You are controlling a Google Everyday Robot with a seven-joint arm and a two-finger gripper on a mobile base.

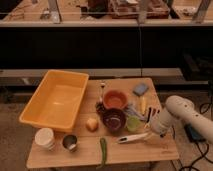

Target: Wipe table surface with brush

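Note:
The table surface is a light tan wooden top with plank lines. The brush is long, slim and white. It lies low over the table's front right part, pointing left, just below the green cup. My gripper is at the end of the white arm, which comes in from the right. It is shut on the brush's right end.
An orange-yellow tub fills the table's left side. A white cup, a metal cup and a green vegetable sit along the front. A dark bowl, an orange bowl and a blue sponge crowd the middle and back.

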